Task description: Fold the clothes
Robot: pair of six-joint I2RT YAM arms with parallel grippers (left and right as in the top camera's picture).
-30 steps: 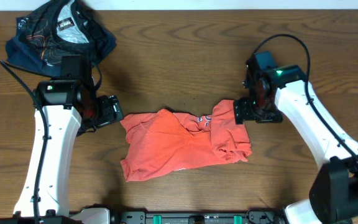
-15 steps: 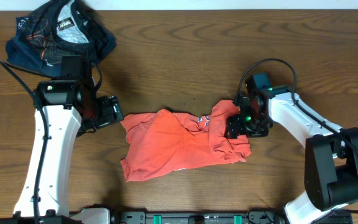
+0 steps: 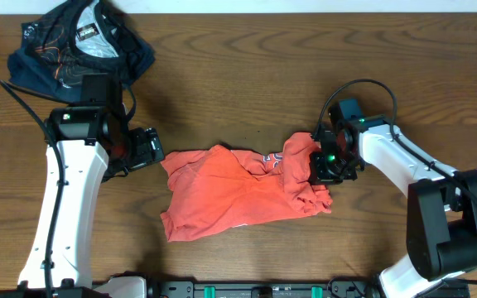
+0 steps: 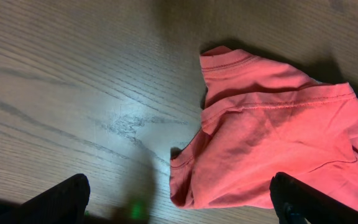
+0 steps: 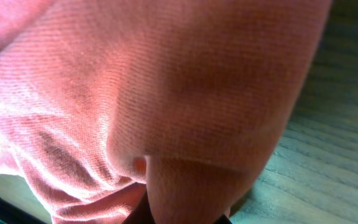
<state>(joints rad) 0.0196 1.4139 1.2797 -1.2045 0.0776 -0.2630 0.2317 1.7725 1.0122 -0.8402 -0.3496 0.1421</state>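
The clothes, a coral-red T-shirt (image 3: pixel 238 194), lie crumpled on the wooden table in the overhead view, with a bit of white lettering showing near the top. My right gripper (image 3: pixel 317 165) is down on the shirt's right edge and shut on a fold of it. In the right wrist view the red cloth (image 5: pixel 166 93) fills the frame and hides the gripper (image 5: pixel 182 214) almost fully. My left gripper (image 3: pixel 151 149) hovers just off the shirt's upper left corner and is open. Its dark fingers (image 4: pixel 67 196) stand wide apart, with the shirt's left edge (image 4: pixel 278 143) lying ahead of them.
A dark navy garment (image 3: pixel 77 41) with thin red lines and a grey-white panel lies bunched at the table's back left corner, behind the left arm. Bare wood table (image 3: pixel 238 83) surrounds the shirt.
The right gripper has moved left onto the shirt's right edge and has shut on the cloth. The left arm and its open gripper have stayed put.
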